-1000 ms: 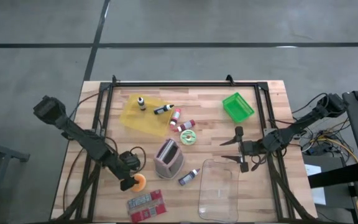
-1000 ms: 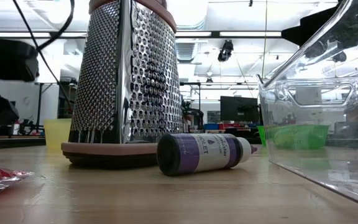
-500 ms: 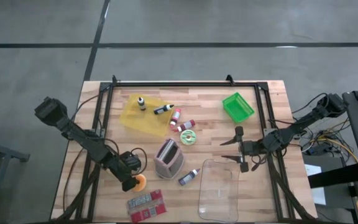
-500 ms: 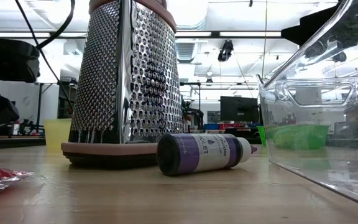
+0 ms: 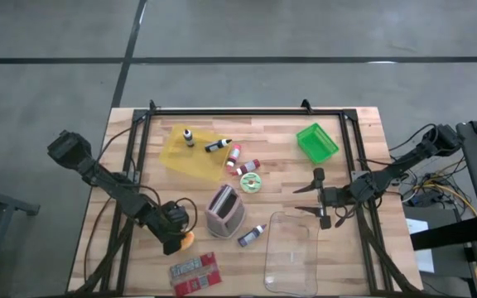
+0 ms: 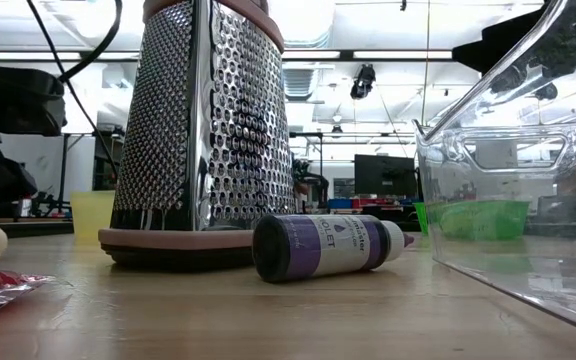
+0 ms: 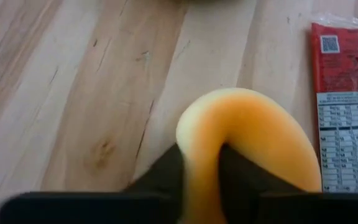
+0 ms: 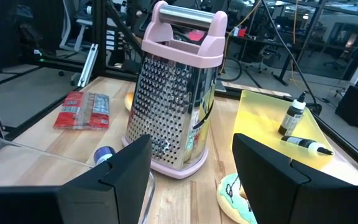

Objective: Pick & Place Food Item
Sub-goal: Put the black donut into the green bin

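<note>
Wooden planks form the table on which both arms work, with a grey floor around it. At its near left part the left gripper is seen clenched on a soft orange-yellow doughnut-shaped food item; in the left wrist view the two dark fingers pinch its rim, which bulges around them. The food item rests low over the wood, just beside one red foil snack packet. Farther toward the middle, one pink-framed metal box grater stands upright, and one small purple-labelled bottle lies on its side between the grater and one clear plastic container.

The right gripper hangs over the right part of the table with its fingers spread apart and nothing between them, near the far end of the clear container.

At the far side, one yellow sheet carries two small dark bottles, one upright and one lying. Two red-labelled bottles lie beside it, near one round green-iced doughnut. One green plastic basket sits at the far right.
</note>
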`<act>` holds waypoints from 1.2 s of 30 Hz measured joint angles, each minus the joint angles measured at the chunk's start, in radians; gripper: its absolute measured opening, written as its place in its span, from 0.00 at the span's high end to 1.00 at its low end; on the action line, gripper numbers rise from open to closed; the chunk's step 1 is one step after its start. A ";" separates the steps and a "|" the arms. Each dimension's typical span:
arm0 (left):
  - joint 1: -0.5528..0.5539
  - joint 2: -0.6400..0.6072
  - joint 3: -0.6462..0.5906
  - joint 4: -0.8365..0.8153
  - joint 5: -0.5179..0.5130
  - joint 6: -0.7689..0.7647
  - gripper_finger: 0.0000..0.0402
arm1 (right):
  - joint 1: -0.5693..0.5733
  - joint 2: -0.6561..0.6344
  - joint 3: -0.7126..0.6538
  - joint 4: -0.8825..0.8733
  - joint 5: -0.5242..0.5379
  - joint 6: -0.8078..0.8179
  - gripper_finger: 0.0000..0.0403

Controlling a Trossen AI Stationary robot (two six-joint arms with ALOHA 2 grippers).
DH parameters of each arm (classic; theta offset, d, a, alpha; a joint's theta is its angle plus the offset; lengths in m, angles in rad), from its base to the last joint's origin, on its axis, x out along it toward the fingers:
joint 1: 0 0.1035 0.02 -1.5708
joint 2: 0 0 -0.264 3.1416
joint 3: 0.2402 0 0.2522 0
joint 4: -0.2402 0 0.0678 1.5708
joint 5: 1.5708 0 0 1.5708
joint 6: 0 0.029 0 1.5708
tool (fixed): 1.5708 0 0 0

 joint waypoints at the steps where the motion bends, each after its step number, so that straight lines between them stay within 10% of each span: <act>1: -0.003 0.000 0.000 0.003 -0.003 0.011 0.88 | 0.000 0.000 0.000 0.000 0.003 0.000 0.45; 21: -0.048 -0.078 0.105 -0.243 -0.388 0.099 0.99 | 0.000 0.000 0.000 0.007 0.041 0.000 0.45; 36: -0.050 -0.248 0.166 -0.291 -0.994 0.367 1.00 | -0.001 0.002 0.000 0.106 0.070 -0.077 0.45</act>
